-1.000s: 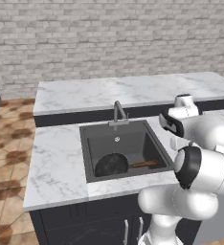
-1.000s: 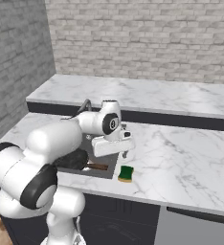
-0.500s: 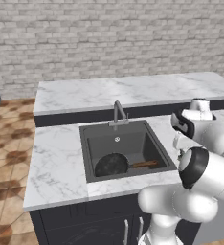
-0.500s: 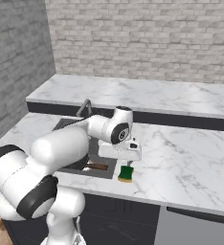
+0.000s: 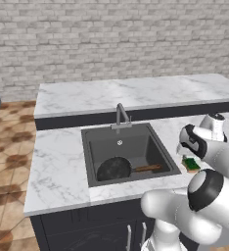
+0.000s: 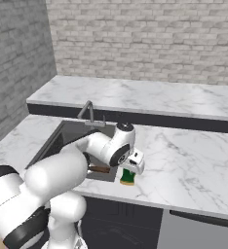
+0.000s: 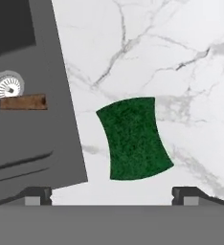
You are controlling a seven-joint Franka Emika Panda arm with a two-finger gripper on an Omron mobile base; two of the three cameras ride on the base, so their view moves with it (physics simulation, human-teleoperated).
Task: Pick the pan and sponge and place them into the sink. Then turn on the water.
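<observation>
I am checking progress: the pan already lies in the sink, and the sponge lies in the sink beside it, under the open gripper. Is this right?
Not quite. The pan is in the sink, but the sponge lies on the counter beside the sink, below the open gripper, as the hand view shows.

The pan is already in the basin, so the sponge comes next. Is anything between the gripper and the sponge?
Nothing visible is. In the hand view the sponge lies green side up on bare marble counter, beside the sink, with the open gripper above it and its fingertips wide apart.
</observation>
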